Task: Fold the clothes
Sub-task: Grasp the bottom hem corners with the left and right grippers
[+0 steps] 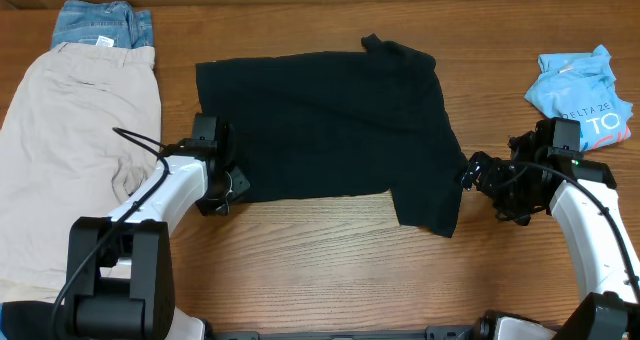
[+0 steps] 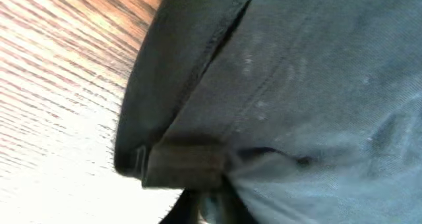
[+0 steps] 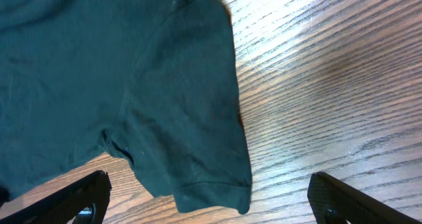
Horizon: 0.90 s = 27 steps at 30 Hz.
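A black T-shirt [image 1: 320, 120] lies spread across the middle of the wooden table [image 1: 330, 270]. The left gripper [image 1: 228, 185] has its jaws pressed together on the hem [image 2: 191, 161] at the shirt's lower-left corner. The right gripper [image 1: 472, 172] sits at the opposite side with jaws spread wide, and the short sleeve [image 3: 198, 145] lies flat on the wood between and just ahead of them, not yet held. With only one corner pinched, a lift or pull by the left arm alone would likely drag the whole shirt and skew it. The bite may also take just one layer, so the fold would come out lopsided. If the right jaws close too high, they could miss the thin sleeve edge. Beige shorts [image 1: 70, 130] and blue denim [image 1: 100, 22] lie at the left and a light-blue printed tee [image 1: 580, 100] at the right, each near an arm's sweep and liable to be snagged.
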Available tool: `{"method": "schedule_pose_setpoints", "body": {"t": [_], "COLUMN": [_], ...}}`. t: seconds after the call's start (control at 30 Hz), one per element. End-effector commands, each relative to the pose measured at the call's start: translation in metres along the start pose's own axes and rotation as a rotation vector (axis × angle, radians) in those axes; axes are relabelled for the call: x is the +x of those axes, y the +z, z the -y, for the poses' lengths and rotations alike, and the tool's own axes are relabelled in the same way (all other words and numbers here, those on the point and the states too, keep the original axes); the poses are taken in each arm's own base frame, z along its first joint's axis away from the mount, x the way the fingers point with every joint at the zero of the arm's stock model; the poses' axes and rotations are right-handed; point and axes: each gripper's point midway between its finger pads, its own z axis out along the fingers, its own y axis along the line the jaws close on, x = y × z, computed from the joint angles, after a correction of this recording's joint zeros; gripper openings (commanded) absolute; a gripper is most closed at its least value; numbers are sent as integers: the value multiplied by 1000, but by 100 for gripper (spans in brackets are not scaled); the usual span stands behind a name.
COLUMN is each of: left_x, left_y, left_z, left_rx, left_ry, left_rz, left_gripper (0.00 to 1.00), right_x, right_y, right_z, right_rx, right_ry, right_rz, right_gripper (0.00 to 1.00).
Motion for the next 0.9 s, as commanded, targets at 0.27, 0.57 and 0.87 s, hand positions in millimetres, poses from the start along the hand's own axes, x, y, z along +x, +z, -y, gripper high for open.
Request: {"method": "schedule_pose_setpoints", "body": {"t": [0.27, 0.57, 0.87], "left_x": [3, -13, 2], "left_y": [-24, -47, -47], "left_z": [-24, -35, -47], "left_rx": [-11, 20, -34], "left_ry": [-111, -121, -114], "left_rz": [-13, 61, 5], "left_gripper": [4, 4, 4], "right_x": [6, 27, 52], "right_y": [2, 11, 35], "right_z": [0, 10, 2], "right_rx": [-3, 21, -27], "right_ry": [8, 57, 10], "right_rz": [-23, -92, -156], "right_gripper": [100, 100, 99]}}
